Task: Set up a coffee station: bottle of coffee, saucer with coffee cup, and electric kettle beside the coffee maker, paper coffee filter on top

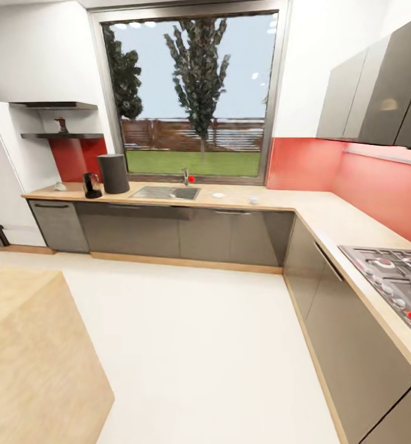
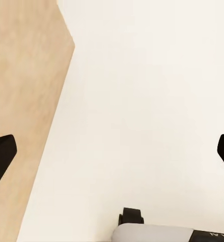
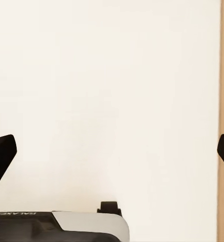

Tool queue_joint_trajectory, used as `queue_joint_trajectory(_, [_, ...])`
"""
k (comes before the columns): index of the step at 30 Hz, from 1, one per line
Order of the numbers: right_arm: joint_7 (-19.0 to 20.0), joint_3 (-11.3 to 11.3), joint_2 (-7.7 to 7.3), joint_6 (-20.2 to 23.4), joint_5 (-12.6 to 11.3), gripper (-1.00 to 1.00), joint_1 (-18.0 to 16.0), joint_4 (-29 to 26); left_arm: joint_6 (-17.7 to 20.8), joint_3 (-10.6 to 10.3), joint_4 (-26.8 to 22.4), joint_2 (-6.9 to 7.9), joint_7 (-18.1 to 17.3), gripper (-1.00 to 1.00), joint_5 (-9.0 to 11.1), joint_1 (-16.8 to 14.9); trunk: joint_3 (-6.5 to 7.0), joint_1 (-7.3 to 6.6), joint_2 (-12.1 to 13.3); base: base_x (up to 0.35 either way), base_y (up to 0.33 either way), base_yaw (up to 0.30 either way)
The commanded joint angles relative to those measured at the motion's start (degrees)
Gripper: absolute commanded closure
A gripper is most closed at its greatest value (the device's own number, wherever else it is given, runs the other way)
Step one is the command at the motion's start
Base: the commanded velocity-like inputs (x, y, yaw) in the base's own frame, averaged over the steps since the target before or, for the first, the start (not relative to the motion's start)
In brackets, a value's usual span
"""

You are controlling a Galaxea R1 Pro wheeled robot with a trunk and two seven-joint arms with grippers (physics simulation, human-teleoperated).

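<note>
A white-floored kitchen with red splashbacks holds an L-shaped pale wooden countertop (image 1: 304,206) under a large window. The small black electric kettle (image 1: 92,185) stands on it near the left end, just beside a tall dark grey cylindrical coffee maker. A white saucer (image 1: 218,195) and small white cup (image 1: 254,200) sit apart, right of the steel sink (image 1: 165,193). A small dark bottle (image 1: 62,125) stands on the dark wall shelf (image 1: 62,135). The left gripper (image 2: 112,156) and right gripper (image 3: 112,156) hang spread wide over the floor, holding nothing.
</note>
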Motion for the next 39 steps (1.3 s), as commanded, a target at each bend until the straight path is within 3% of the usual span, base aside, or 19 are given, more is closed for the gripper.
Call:
queue_joint_trajectory(1, [-0.02, -0.03, 0.0, -0.15, 0.02, -1.0, -0.03, 0.01, -0.19, 0.11, 0.05, -0.01, 0.01, -1.0, 0.02, -0.05, -0.12, 0.07, -0.11, 0.337, 0.0, 0.0])
queue_joint_trajectory(39, [-0.02, 0.06, 0.09, -1.47, 0.1, -1.0, -0.03, 0.1, -0.19, 0.11, 0.12, 0.08, 0.01, -1.0, 0.09, -0.05, 0.54, 0.07, -0.11, 0.337, 0.0, 0.0])
